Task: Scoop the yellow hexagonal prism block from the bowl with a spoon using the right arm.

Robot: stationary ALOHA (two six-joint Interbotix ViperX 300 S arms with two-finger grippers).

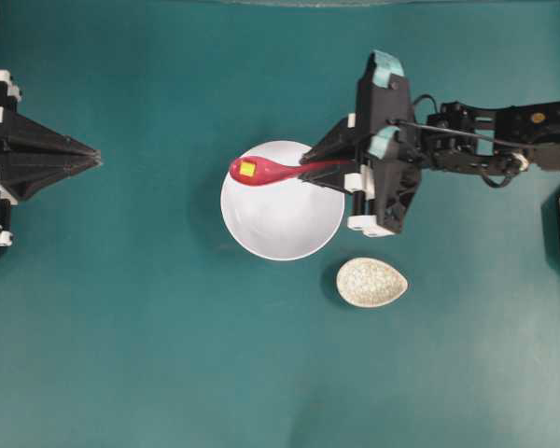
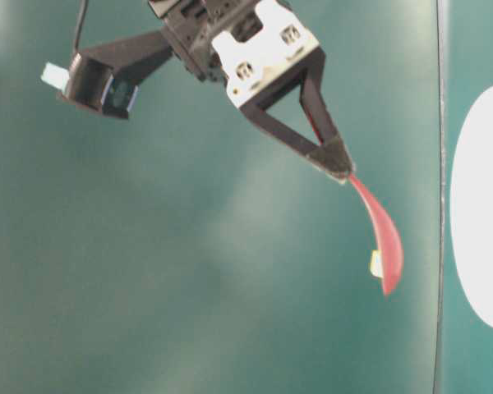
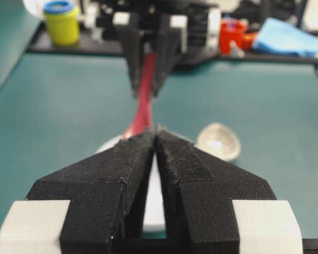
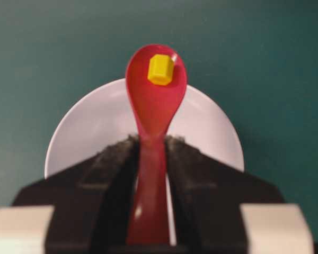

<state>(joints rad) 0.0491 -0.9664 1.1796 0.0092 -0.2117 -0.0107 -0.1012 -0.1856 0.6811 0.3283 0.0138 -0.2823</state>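
The yellow hexagonal prism block [image 1: 247,169] [image 4: 160,69] lies in the scoop of the pinkish-red spoon [image 1: 271,171] [image 4: 155,100]. My right gripper [image 1: 303,173] [image 4: 151,142] is shut on the spoon's handle and holds the spoon above the far-left rim of the white bowl [image 1: 285,219] [image 4: 100,127]. In the table-level view the spoon [image 2: 382,234] hangs in the air from the gripper [image 2: 337,168], with the block [image 2: 376,263] at its side. My left gripper [image 1: 93,157] [image 3: 156,129] is shut and empty at the left edge, away from the bowl.
A small speckled teardrop-shaped dish [image 1: 371,282] [image 3: 218,141] sits right of and in front of the bowl. In the left wrist view, a yellow jar with a blue lid [image 3: 61,22], a red object [image 3: 232,33] and a blue cloth [image 3: 286,37] lie beyond the mat's far edge.
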